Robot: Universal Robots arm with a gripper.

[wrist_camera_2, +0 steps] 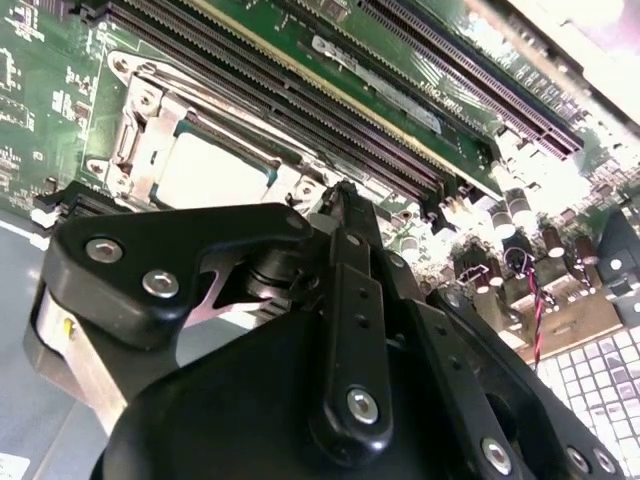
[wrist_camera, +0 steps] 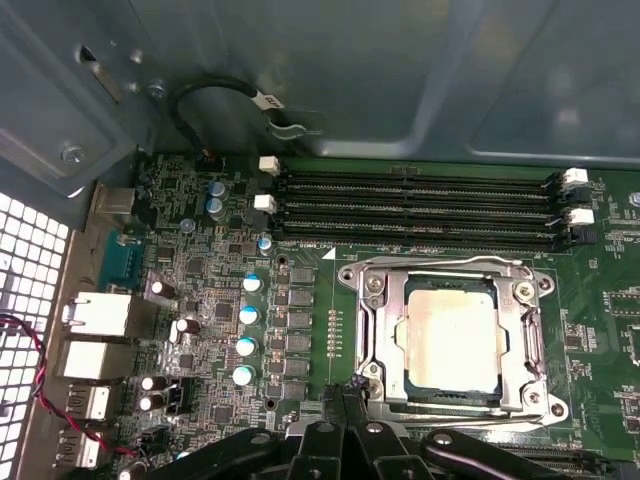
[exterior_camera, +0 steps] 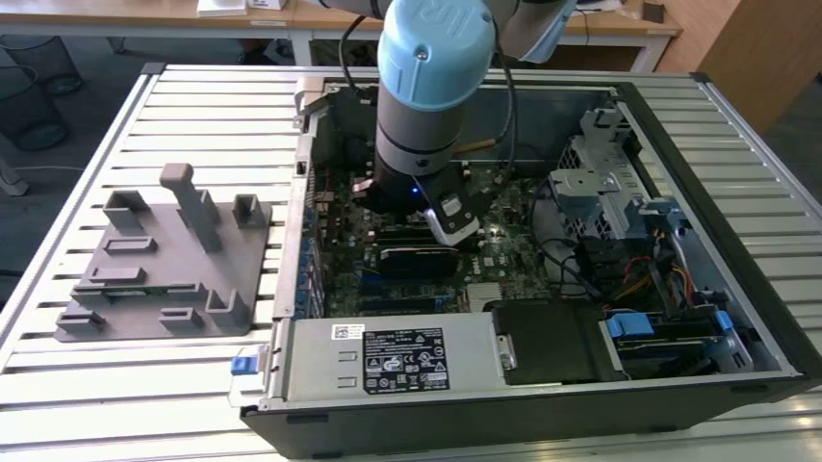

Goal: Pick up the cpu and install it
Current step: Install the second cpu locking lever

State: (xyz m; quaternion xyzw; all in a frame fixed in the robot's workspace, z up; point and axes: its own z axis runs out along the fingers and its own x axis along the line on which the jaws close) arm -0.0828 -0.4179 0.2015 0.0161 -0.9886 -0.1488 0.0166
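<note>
The cpu, a silvery-white square chip, lies flat in the metal socket frame on the green motherboard; the second wrist view shows it too. My gripper hovers just beside one corner of that frame, a little above the board. It is shut with nothing between its fingertips, and its black linkages meet at a point. In the exterior view my arm reaches straight down into the open computer case.
Black memory slots run along the far side of the socket. A grey plastic fixture with upright posts stands on the slatted table at the exterior view's left. A power supply and a drive cage crowd the case.
</note>
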